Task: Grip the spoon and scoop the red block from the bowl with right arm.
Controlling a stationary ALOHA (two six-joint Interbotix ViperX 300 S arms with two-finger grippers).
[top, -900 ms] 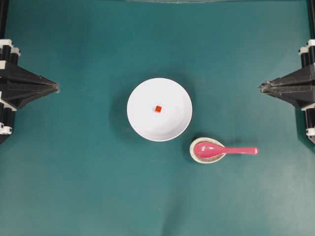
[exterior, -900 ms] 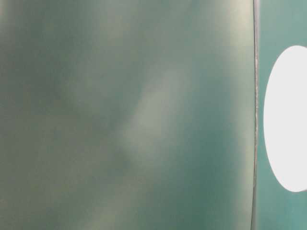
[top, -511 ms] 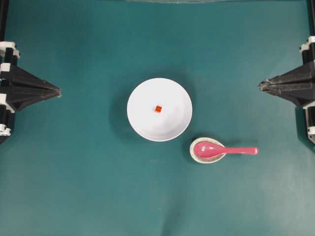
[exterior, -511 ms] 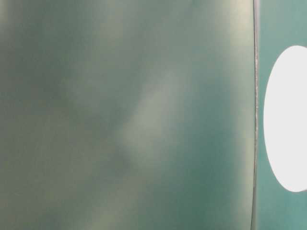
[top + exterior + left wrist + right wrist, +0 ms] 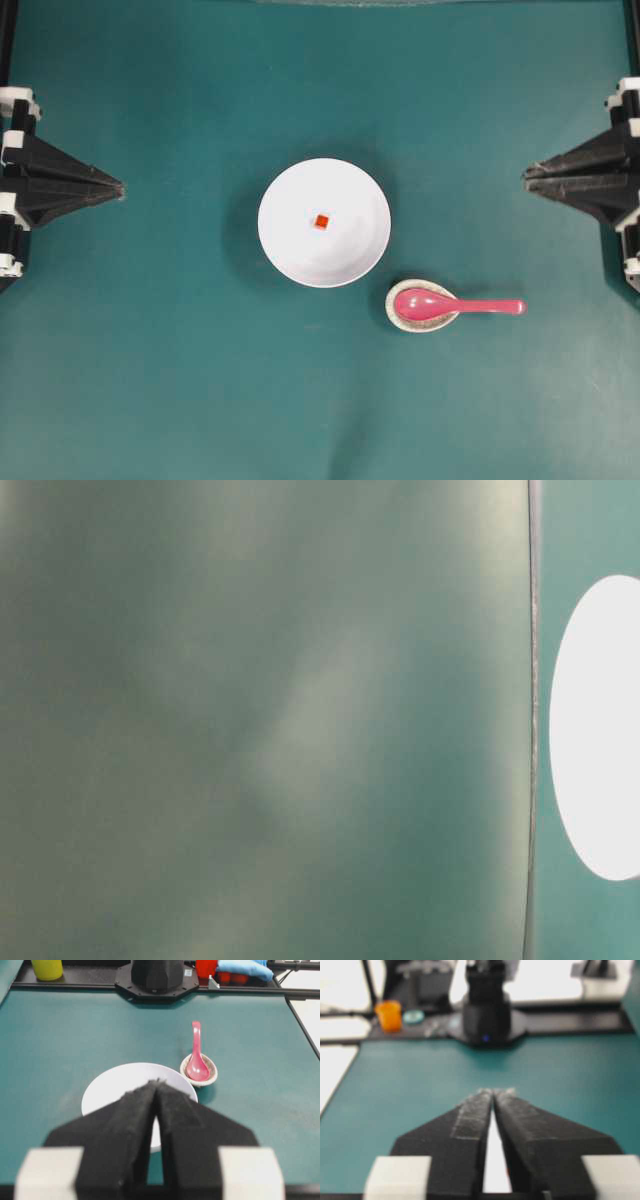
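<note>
1. The right gripper [image 5: 527, 176] sits at the right edge of the green table [image 5: 180, 380], pointing toward the middle. In the overhead view its black tips have a small gap between them. In its own wrist view the tips look almost together. It holds nothing.
2. The left gripper [image 5: 120, 186] sits at the left edge, pointing toward the middle. Its two black fingers [image 5: 134, 1125] meet at the tips, so it is closed. It holds nothing.
3. The bowl [image 5: 350, 250] is big, round and white. It sits about halfway between the two grippers, well apart from both.
4. Inside the bowl is the red block [image 5: 321, 221]. It is a tiny cube, lying near the middle of the bowl. Nothing else is in the bowl.
5. A small speckled dish [image 5: 398, 318] sits just beside the bowl, on the side nearer the right gripper. In the overhead view it is a little lower than that gripper.
6. The spoon [image 5: 455, 305] is pink-red. Its round scoop rests in the speckled dish. Its handle sticks out over the table toward the right gripper's side. The gripper is not touching it.
7. From the left gripper's own camera, the bowl is right ahead of the closed tips, and the spoon and dish are past it, a bit to the right.
8. The table-level view is a blur of green with a white oval at its right edge.
</note>
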